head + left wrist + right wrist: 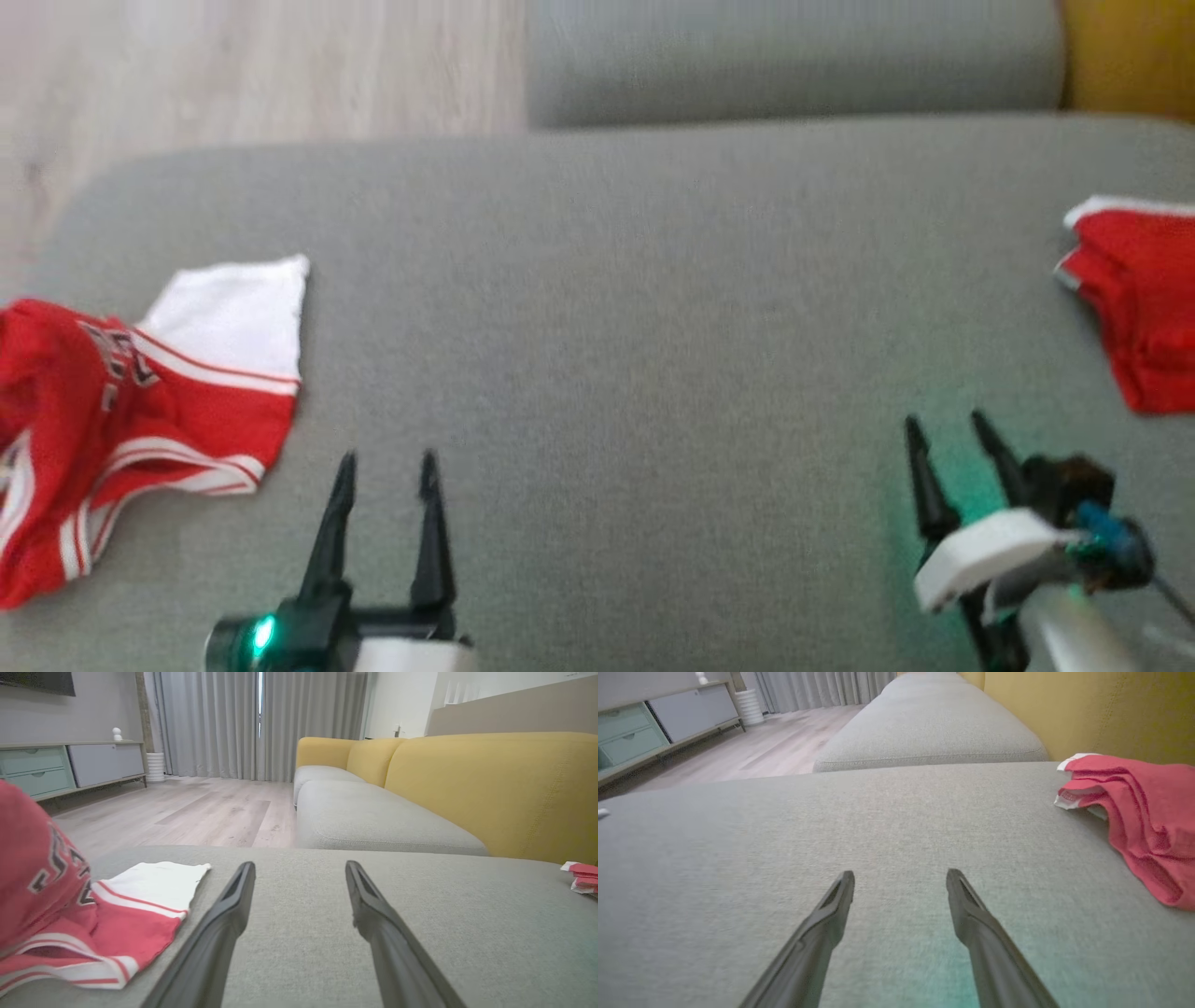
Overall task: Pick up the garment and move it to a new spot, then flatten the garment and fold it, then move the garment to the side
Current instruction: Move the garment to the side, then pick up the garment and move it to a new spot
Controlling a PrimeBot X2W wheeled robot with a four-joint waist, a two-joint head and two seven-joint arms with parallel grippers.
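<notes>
The broad grey seat [653, 280] is the work surface, and most of it lies bare between two red pieces of clothing. At its left edge sits the crumpled garment [121, 411], red with white bands and a white panel turned up, heaped and partly bunched. At the right edge, a little short of the yellow back [1087, 714], lies a smaller folded garment [1144, 299], stacked in neat layers. That one looks finished and set aside, so I judge the work is at the start of a fresh round, with the heap on the left waiting to be picked up.

The left gripper [388, 459] hovers just right of the heap with its fingers spread and nothing between them. The right gripper [944, 420] is near the folded piece but apart from it, also spread wide and empty.

The next move calls for the left arm to swing left and lower onto a raised fold, pinching cloth without catching the seat's fabric, then carry it to the bare middle.

Beyond are a second seat [373, 821], the wooden floor [187, 807] and a sideboard [70, 765], all well apart. Nothing blocks the way
</notes>
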